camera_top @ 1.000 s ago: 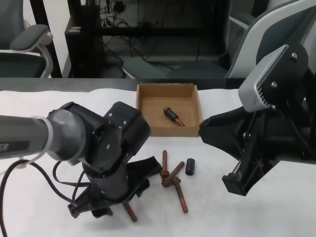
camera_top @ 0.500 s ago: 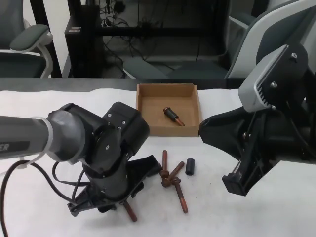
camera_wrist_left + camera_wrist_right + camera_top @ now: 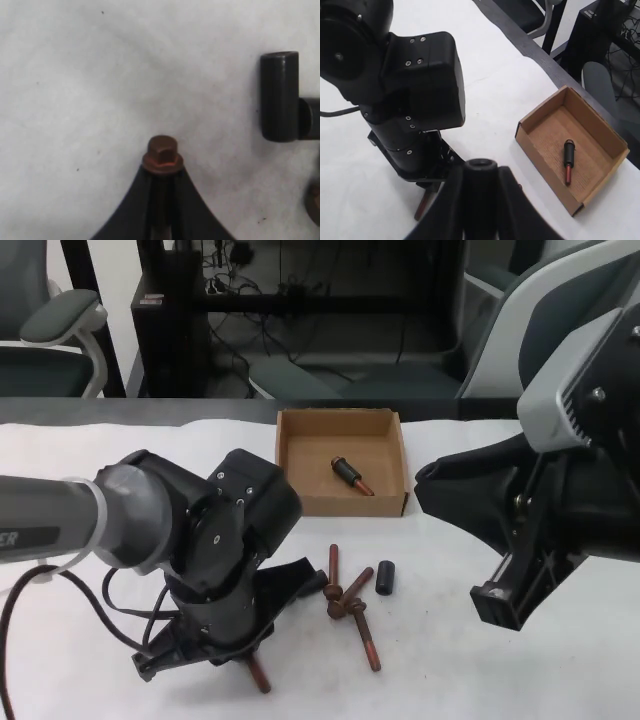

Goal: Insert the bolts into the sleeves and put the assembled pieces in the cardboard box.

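My left gripper [image 3: 161,175] is shut on a copper bolt [image 3: 161,154], whose hex head sticks out past the fingertips just above the white cloth. In the high view this bolt [image 3: 258,672] hangs under the left arm near the front edge. My right gripper [image 3: 480,182] is shut on a black sleeve [image 3: 480,167], held upright above the bench. A loose black sleeve [image 3: 387,578] lies beside several loose bolts [image 3: 350,592] at the middle. The cardboard box [image 3: 295,455] behind them holds one assembled piece [image 3: 350,475].
White cloth [image 3: 80,470] covers the bench. The bulky left arm [image 3: 200,540] stands front left and the right arm [image 3: 540,510] hangs over the right side. Chairs and a dark rack stand beyond the far edge.
The left arm has barely moved. The right arm has shifted to the right and slightly up. The loose parts on the cloth lie as before.
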Robot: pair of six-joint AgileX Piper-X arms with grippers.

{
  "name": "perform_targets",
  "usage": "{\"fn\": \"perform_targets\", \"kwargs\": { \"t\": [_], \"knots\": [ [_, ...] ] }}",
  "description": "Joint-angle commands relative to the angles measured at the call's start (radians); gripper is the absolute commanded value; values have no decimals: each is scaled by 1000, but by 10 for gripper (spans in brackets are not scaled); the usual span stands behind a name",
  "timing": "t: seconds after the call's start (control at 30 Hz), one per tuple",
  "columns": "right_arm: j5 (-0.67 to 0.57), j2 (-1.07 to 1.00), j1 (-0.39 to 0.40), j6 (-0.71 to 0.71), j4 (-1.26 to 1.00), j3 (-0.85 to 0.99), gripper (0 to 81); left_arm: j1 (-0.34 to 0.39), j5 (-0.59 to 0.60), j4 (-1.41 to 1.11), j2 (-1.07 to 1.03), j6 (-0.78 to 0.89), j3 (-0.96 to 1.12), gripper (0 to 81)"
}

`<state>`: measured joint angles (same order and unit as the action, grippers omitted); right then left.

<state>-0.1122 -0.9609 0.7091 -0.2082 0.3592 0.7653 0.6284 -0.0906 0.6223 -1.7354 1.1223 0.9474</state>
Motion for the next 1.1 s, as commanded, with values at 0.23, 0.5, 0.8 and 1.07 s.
{"fn": "perform_targets", "kwargs": {
  "t": [0.23, 0.5, 0.8, 1.07],
  "knots": [
    [-7, 9, -5, -9, -5, 13, 6, -2, 32, 4, -10, -4, -2, 17],
    [-5, 9, -5, -9, -5, 13, 6, -2, 39, 4, 37, -212, -2, 17],
    [2, 9, -5, -38, -5, 13, 6, -2, -104, 1, 245, -346, -61, 17],
    [-45, 9, -5, -16, -5, 13, 6, -4, -34, -233, 465, -345, -195, 17]
  ]
}}
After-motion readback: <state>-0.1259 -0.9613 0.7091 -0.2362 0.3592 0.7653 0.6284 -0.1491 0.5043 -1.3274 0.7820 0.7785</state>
